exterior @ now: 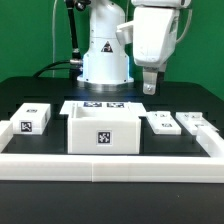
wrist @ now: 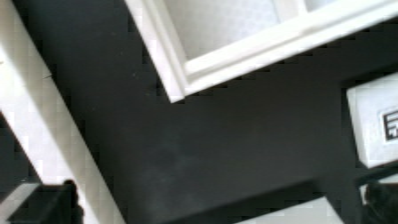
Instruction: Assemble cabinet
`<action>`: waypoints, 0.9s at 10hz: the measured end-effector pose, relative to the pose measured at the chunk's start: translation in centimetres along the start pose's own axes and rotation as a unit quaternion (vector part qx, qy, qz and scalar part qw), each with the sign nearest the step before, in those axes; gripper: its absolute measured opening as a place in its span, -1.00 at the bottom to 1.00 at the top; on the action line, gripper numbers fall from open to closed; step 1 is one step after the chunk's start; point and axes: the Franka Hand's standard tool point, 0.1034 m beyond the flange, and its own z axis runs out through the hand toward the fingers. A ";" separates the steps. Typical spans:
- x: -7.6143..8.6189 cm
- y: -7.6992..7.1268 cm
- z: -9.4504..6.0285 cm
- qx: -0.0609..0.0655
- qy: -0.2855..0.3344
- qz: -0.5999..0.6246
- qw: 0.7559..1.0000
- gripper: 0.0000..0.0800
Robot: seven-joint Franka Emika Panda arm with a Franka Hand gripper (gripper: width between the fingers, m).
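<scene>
The cabinet body [exterior: 100, 131], an open white box with a tag on its front, stands at the table's middle. One corner of it shows in the wrist view [wrist: 228, 48]. A small, thick tagged white block [exterior: 29, 119] lies to the exterior view's left. Two panels [exterior: 162, 122] [exterior: 194, 121] lie to the right, and the edge of one shows in the wrist view [wrist: 375, 124]. My gripper [exterior: 150, 86] hangs above the table behind the right panels. In the wrist view the gripper [wrist: 205, 206] is open, its fingers [wrist: 39, 204] wide apart with black table, part of a white strip and the corner of a white piece between them.
The marker board [exterior: 100, 105] lies flat behind the cabinet body. A low white border rail [exterior: 110, 164] runs along the front and both sides; a white strip [wrist: 47, 120] in the wrist view looks like part of it. The robot base [exterior: 104, 55] stands at the back.
</scene>
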 end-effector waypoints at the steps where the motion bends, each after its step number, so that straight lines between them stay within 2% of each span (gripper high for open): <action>1: -1.0 0.0 0.1 0.011 -0.008 0.008 1.000 1.00; 4: -1.0 0.0 0.2 0.011 -0.008 0.010 1.000 1.00; 6: -1.6 0.2 0.8 -0.010 0.002 -0.057 0.998 1.00; 9: -3.0 0.3 1.2 -0.007 0.001 -0.120 0.993 1.00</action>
